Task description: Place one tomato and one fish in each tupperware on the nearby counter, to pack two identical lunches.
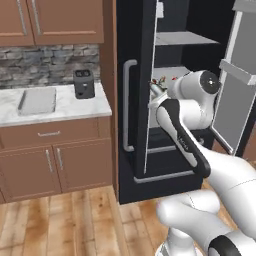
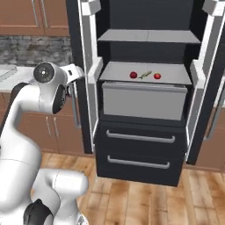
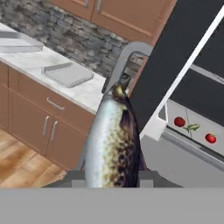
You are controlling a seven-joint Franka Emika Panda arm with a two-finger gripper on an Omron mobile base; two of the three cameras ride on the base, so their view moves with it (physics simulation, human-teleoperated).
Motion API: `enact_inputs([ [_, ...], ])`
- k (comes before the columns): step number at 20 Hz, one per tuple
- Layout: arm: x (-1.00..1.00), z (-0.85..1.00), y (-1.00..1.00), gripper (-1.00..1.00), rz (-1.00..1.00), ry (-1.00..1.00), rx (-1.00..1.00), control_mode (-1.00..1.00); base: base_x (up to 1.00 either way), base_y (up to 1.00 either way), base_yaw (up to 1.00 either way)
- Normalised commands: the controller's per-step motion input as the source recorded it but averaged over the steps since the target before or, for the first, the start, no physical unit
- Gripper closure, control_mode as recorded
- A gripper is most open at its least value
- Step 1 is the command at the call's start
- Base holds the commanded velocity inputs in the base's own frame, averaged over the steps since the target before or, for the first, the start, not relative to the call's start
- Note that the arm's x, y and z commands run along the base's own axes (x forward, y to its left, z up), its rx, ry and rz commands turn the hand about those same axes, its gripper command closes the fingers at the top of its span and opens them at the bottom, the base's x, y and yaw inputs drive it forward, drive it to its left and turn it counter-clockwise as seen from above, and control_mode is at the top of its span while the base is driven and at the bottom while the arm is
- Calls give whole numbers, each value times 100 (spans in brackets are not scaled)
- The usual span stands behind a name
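Here the gripper (image 3: 111,177) pinches the grey fish (image 3: 111,140); two tomatoes (image 2: 133,75) sit on the fridge shelf (image 2: 176,70).

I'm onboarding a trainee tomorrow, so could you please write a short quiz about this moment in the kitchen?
1. True or false: the jaws are shut on the grey fish.
2. How many tomatoes lie on the fridge shelf?
3. What lies between the left tomato and the right tomato? A) a tupperware B) the green fish C) nothing

Key: 1 true; 2 two; 3 B. Both tupperware trays sit on the counter.
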Motion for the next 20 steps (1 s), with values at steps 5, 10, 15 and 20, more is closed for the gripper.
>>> enact_inputs([
  [5,0,0,0,100,0,0,0,100,-21,100,-7],
  [10,0,0,0,100,0,0,0,100,-11,100,-7],
  [15,0,0,0,100,0,0,0,100,-4,100,-7],
  [20,0,0,0,100,0,0,0,100,0,100,-7],
])
